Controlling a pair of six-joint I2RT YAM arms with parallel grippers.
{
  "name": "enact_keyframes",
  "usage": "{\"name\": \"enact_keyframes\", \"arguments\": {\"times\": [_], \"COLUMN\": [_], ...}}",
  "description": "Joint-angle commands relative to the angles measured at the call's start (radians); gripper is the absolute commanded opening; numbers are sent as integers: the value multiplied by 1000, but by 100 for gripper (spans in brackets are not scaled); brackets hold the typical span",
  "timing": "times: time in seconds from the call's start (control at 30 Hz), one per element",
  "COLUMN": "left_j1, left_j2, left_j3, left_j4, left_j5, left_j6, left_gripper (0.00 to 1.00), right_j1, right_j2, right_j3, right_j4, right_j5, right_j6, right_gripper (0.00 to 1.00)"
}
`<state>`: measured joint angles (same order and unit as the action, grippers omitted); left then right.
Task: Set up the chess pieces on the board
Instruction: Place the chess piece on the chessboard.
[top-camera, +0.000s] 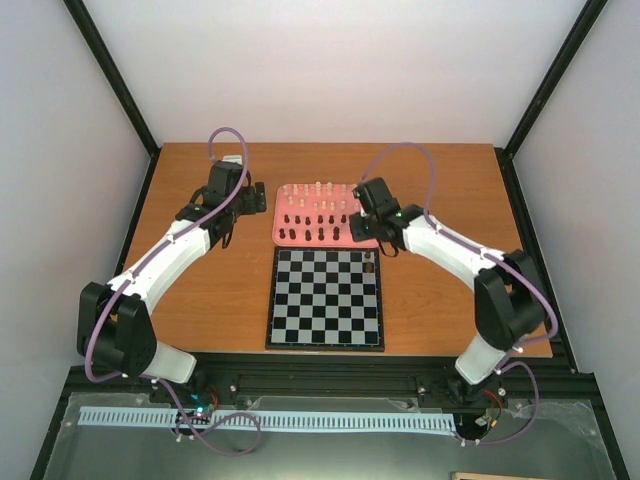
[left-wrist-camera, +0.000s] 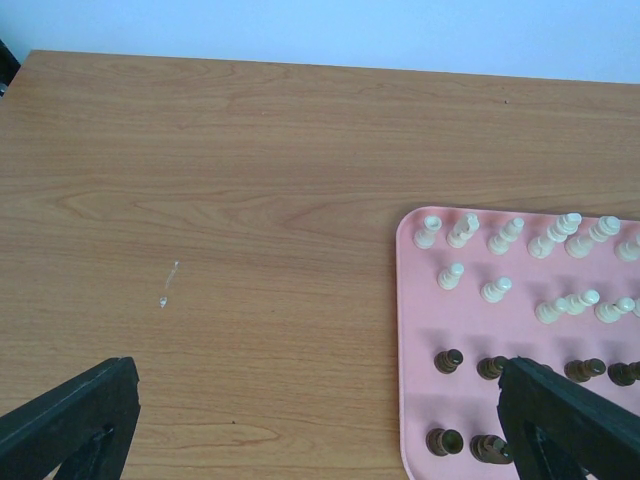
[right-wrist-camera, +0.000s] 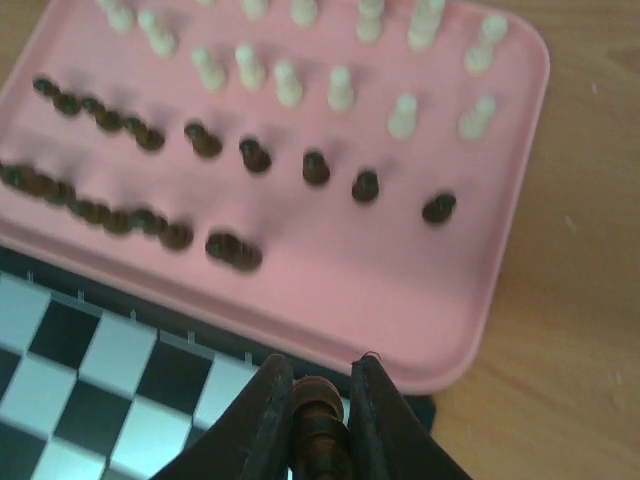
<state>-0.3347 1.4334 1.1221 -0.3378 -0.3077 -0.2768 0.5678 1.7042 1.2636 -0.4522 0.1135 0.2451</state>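
The black-and-white board (top-camera: 325, 300) lies in the middle of the table, and its far corner shows in the right wrist view (right-wrist-camera: 120, 350). Behind it, a pink tray (top-camera: 290, 240) holds dark chess pieces (right-wrist-camera: 255, 155) in the near rows and cream chess pieces (right-wrist-camera: 340, 90) in the far rows. My right gripper (right-wrist-camera: 320, 375) is shut on one dark piece (right-wrist-camera: 318, 420), held upright over the board's far right corner (top-camera: 371, 265). My left gripper (left-wrist-camera: 320, 440) is open and holds nothing. It hovers at the tray's left edge (left-wrist-camera: 420, 330), its fingers over the bare tabletop.
Brown tabletop (left-wrist-camera: 200, 200) stretches left of the tray. Black frame posts (top-camera: 110, 75) and white walls enclose the table. Purple cables loop over both arms (top-camera: 440, 245).
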Motion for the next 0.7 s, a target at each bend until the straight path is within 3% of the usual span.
{"name": "enact_keyframes", "arguments": {"times": [0.0, 0.3, 0.67], "left_j1": [2, 1, 2], "left_j2": [7, -4, -2], "left_j3": [19, 13, 14], "left_j4": [1, 8, 8], "left_j5": [-12, 11, 3], "left_j6": [-8, -13, -11], "left_gripper": [100, 100, 100], "right_j1": [49, 95, 170], "right_j2": [-155, -369, -332], "right_j3": [-112, -264, -401], "right_j4": [-32, -121, -65], "right_j5": [56, 103, 95], "right_j6": [59, 114, 159], "right_gripper": [16, 16, 16]}}
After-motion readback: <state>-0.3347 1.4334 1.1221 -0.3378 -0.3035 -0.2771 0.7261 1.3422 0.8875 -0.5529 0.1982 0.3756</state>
